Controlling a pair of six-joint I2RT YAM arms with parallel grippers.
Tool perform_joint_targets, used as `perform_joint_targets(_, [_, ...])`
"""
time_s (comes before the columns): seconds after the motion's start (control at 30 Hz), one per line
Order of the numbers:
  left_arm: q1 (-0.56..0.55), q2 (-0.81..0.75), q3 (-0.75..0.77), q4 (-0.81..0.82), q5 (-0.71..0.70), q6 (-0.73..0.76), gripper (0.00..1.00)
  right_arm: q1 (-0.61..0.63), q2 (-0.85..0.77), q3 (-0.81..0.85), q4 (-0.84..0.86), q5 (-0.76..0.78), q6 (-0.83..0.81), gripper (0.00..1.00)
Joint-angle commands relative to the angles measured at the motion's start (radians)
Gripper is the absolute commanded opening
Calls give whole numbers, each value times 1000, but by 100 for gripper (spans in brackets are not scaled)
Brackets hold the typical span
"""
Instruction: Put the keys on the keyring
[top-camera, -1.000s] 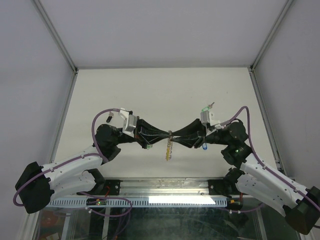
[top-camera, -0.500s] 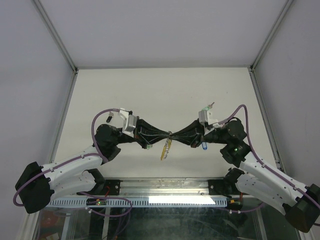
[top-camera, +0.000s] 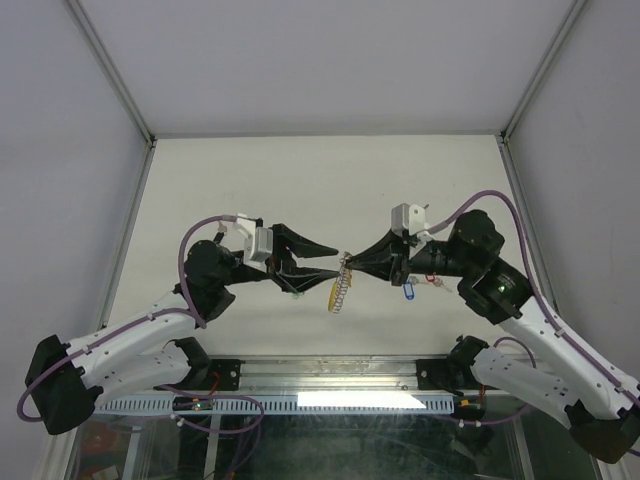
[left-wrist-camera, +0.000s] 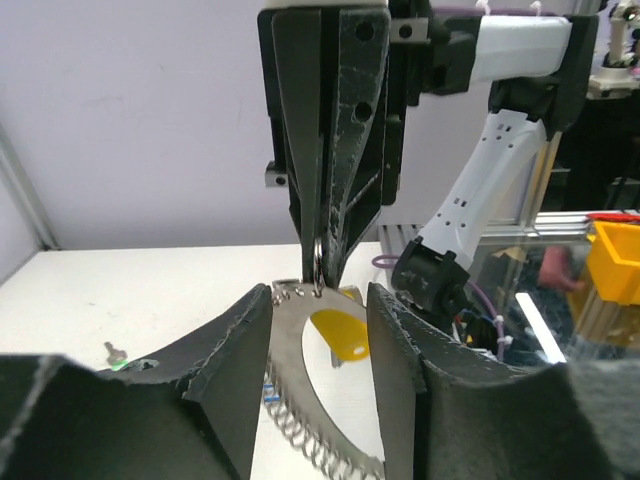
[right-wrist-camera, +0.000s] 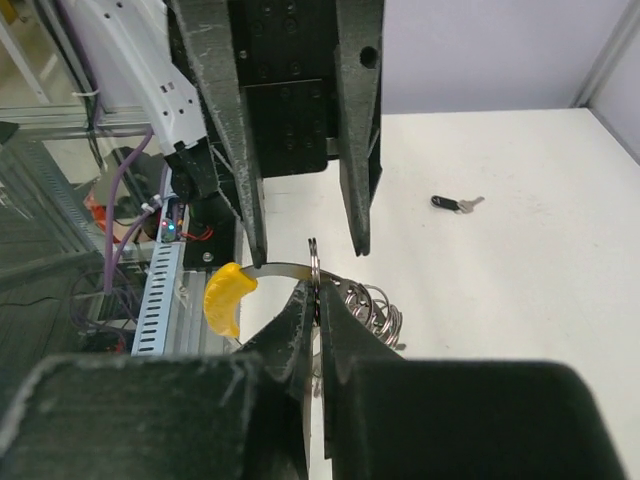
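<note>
The keyring (top-camera: 340, 285), a flat silvery band with wire coils and a yellow segment (top-camera: 333, 297), hangs above the table. My right gripper (top-camera: 348, 262) is shut on it at a small wire loop (right-wrist-camera: 315, 262) on the band. My left gripper (top-camera: 333, 260) stands open, its fingers (left-wrist-camera: 235, 345) either side of the band (left-wrist-camera: 290, 345) without clamping it. Keys lie on the table: a green-tagged one (top-camera: 297, 293) below the left gripper, a blue-tagged one (top-camera: 408, 291) and a red-tagged one (top-camera: 437, 281) below the right arm, and a black-tagged one (right-wrist-camera: 455, 203) farther back.
The white tabletop (top-camera: 300, 180) is bounded by grey walls with metal corner rails (top-camera: 110, 70). An aluminium frame (top-camera: 330, 375) with cables runs along the near edge by the arm bases.
My left gripper has opened and let go of the keyring. The right gripper has closed fully on it, and the right arm has risen and shifted slightly right.
</note>
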Motion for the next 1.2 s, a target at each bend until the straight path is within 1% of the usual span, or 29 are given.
perform_joint_targets(0.0, [-10, -44, 104, -235, -54, 168, 43, 20, 43, 194, -353, 134, -140, 0])
perform_joint_targets(0.17, [-11, -34, 174, -432, -84, 290, 43, 90, 122, 318, -589, 279, -197, 0])
perform_joint_targets(0.37, [-10, -5, 230, -583, -37, 395, 41, 174, 194, 438, -726, 390, -224, 0])
perform_joint_targets(0.53, [-10, 19, 261, -647, 25, 452, 39, 218, 245, 504, -788, 432, -236, 0])
perform_joint_targets(0.77, [-10, 43, 297, -682, 129, 473, 38, 278, 309, 557, -845, 509, -245, 0])
perform_joint_targets(0.9, [-10, 34, 296, -687, 140, 475, 38, 305, 326, 569, -864, 553, -242, 0])
perform_joint_targets(1.17, [-10, 32, 295, -705, 129, 480, 38, 347, 338, 589, -845, 581, -225, 0])
